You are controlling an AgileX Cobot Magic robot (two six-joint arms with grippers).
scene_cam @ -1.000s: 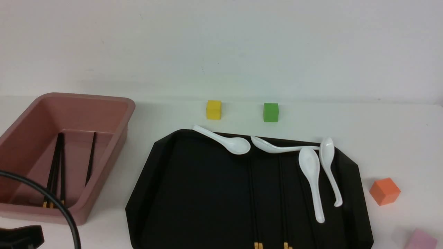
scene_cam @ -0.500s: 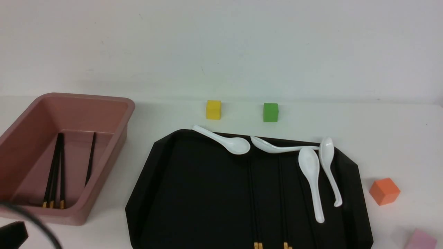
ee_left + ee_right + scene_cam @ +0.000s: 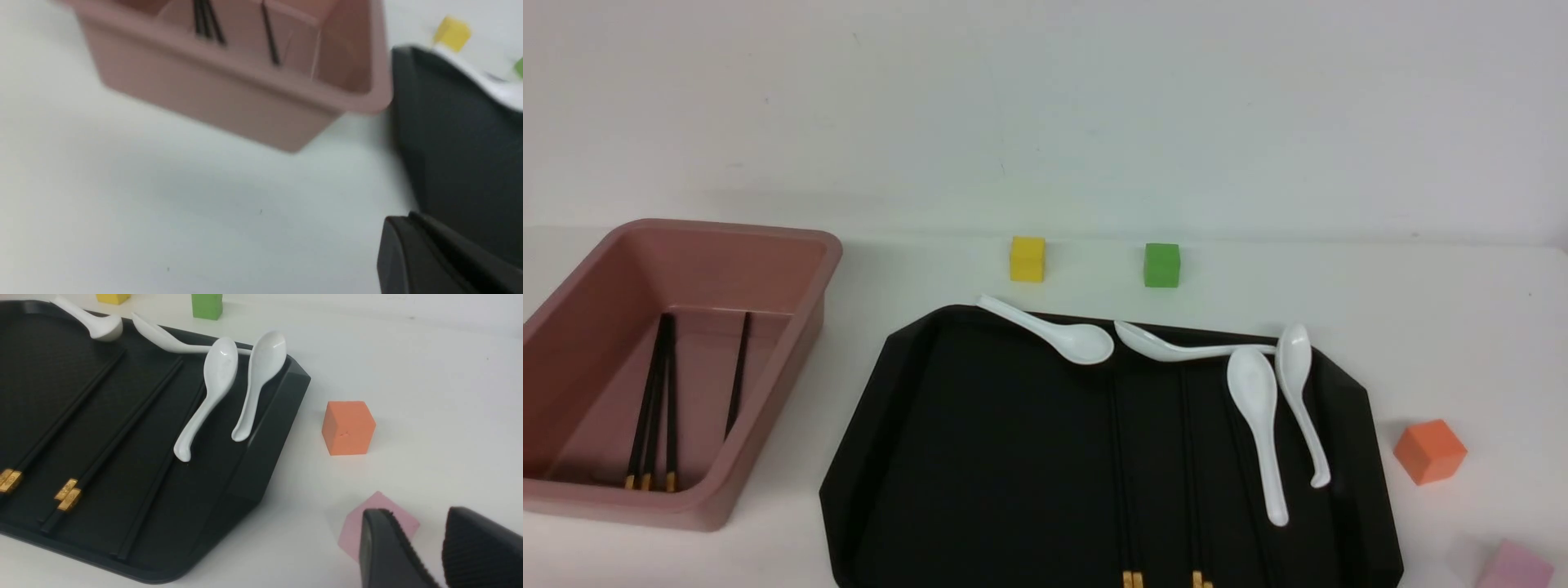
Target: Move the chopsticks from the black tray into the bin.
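The black tray lies in the middle of the table. Two pairs of black chopsticks with golden ends lie lengthwise in it, and they show more clearly in the right wrist view. Another thin black stick lies under the spoons. The pink bin stands at the left with several chopsticks inside. Neither gripper shows in the front view. My left gripper is shut and empty, low over the table between the bin and the tray. My right gripper is open and empty, right of the tray.
Several white spoons lie along the tray's far and right part. A yellow cube and a green cube stand behind the tray. An orange cube and a pink block sit right of it, the pink block under my right gripper.
My left arm and its black cable have drawn back out of the front view at the bottom left. The chopsticks, the tray and the bin have not moved.
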